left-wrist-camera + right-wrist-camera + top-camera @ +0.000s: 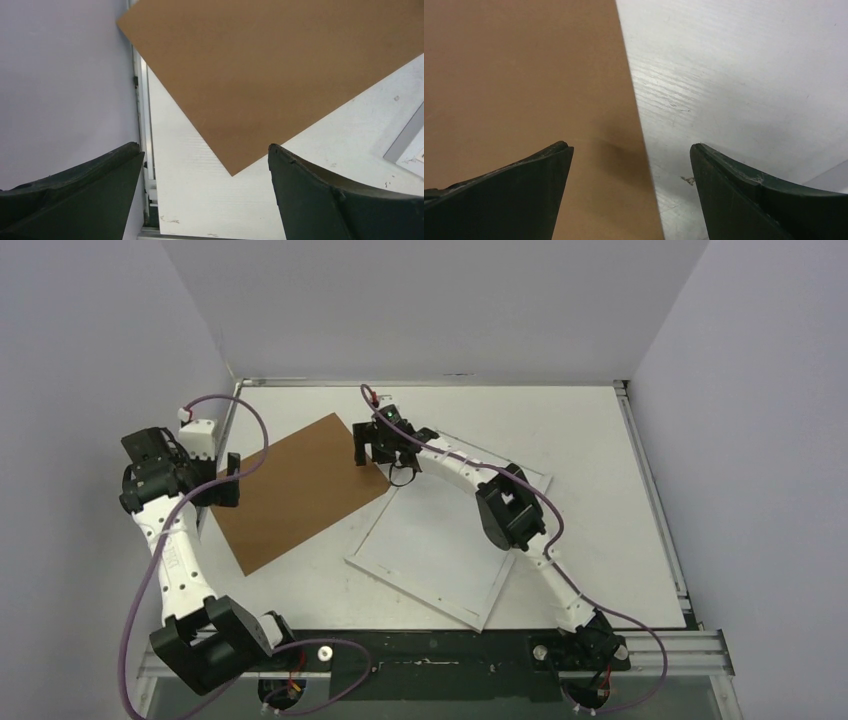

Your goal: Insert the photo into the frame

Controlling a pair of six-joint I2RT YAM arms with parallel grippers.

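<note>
1. Jaws of the left gripper [231, 481] [205, 150] stand wide apart and grasp nothing.
2. One corner of the brown cardboard board [290, 490] [280, 65] [514, 75] points into the gap between its fingers, seen from the left wrist. The rest of the sheet spreads ahead of the fingertips, and bare white table [560, 420] [200, 200] lies under them.
3. Beyond that gripper's left finger run the table's metal edge rail and the grey side wall.
4. The right gripper [365, 452] [631, 147] is also released, fingers spread, nothing clamped.
5. A straight edge of the board runs through the gap between its fingers. The left finger hangs over brown cardboard and the right finger over white table [734, 75].
6. I cannot tell whether either fingertip touches the sheet.
7. The frame [430, 550] lies flat on the table behind the right gripper, under that arm's forearm and elbow, turned at an angle. It shows only a plain white face.
8. The frame's left edge runs just beside the board's corner, close to the right gripper's wrist.
</note>
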